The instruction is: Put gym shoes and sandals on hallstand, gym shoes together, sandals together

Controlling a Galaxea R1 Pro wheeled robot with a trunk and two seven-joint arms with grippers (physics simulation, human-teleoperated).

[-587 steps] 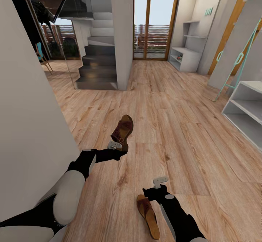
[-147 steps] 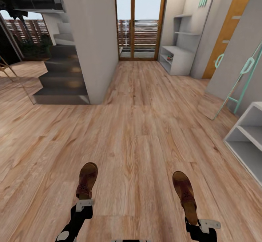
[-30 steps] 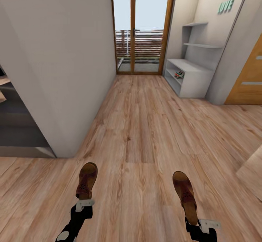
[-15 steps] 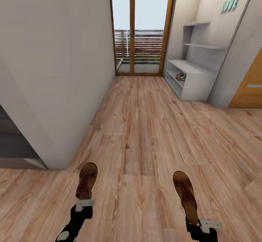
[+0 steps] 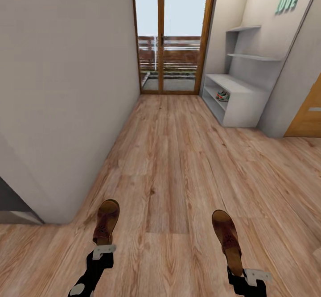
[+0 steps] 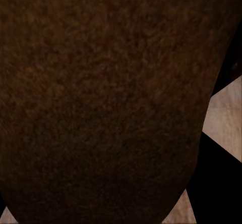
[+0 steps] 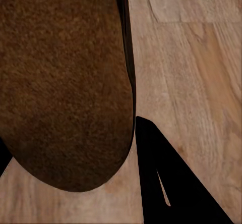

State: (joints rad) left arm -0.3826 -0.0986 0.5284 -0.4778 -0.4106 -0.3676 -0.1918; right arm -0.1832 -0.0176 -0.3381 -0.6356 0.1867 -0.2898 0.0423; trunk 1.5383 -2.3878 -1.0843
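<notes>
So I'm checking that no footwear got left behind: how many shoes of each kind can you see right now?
Brown sandals: 2, one held by the left gripper, one by the right gripper.
Gym shoes: 1 coloured shape on the hallstand's low shelf; too small to tell if it is both.
Total: 3.

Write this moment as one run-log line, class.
phase: carrying | left gripper: sandal | right gripper: sandal | hallstand: ahead right, gym shoes on its shelf

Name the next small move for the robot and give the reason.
Probably keep rolling forward, bearing right toward the rack. Each gripper, left and right, holds a sandal above the floor, and the rack is far ahead, out of reach.
</notes>
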